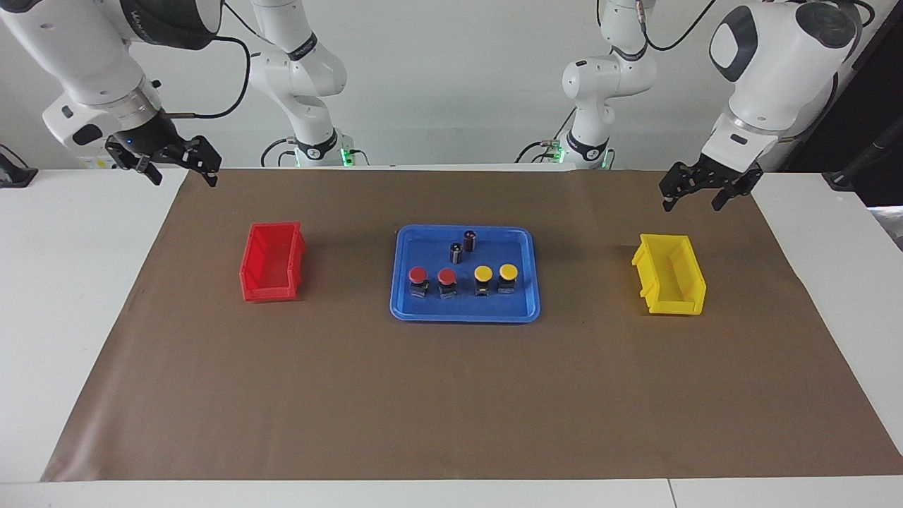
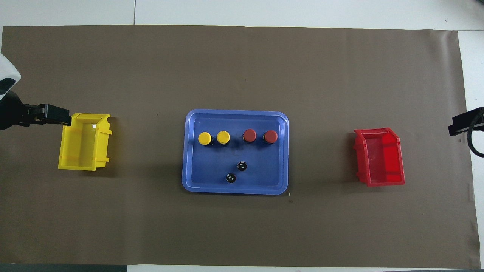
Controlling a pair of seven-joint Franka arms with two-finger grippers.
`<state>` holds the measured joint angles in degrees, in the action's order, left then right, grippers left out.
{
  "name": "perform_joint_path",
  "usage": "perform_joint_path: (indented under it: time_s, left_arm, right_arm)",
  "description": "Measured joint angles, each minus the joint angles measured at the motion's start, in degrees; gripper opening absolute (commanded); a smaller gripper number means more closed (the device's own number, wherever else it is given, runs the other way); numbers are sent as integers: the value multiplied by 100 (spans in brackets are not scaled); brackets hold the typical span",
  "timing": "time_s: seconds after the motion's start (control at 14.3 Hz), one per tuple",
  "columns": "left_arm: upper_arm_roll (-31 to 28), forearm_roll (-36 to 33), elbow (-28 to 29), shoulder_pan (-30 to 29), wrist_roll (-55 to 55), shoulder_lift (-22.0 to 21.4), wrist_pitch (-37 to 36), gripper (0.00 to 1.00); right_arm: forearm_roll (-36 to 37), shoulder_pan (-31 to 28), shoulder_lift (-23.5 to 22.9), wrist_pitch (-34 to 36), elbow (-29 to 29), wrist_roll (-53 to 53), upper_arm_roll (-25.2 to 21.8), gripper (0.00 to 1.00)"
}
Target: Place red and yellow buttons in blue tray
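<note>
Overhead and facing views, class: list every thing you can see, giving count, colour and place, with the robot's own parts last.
blue tray: one, blue, mid-table on the brown mat.
red buttons: two, red caps, in the tray, toward the right arm's end.
yellow buttons: two, yellow caps, in the tray, beside the red ones.
dark cylinders: two, black, in the tray, nearer the robots than the buttons.
red bin: one, red, toward the right arm's end.
yellow bin: one, yellow, toward the left arm's end.
left gripper: one, black, jaws open, over the mat near the yellow bin.
right gripper: one, black, jaws open, over the mat's edge.

The white surface (image 1: 85, 296) carries a brown mat (image 1: 451, 395); on it the blue tray (image 1: 403, 307) lies between a red bin (image 1: 271, 262) and a yellow bin (image 1: 670, 275).
</note>
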<state>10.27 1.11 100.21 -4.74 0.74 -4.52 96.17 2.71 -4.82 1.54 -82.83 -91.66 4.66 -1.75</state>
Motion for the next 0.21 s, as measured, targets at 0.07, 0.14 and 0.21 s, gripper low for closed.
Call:
perform_joint_path:
  time_s: [0.07, 0.14, 0.21]
  left_arm:
    - [3, 44, -97, 0, 0, 37, -60, 100]
    - [6, 90, -162, 0, 0, 70, -105, 100]
    - [10, 108, -199, 0, 0, 95, -133, 100]
  right_arm:
    - [0, 0, 0, 0, 0, 0, 0, 100]
    - [0, 0, 0, 0, 0, 0, 0, 100]
    - [0, 0, 0, 0, 0, 0, 0, 100]
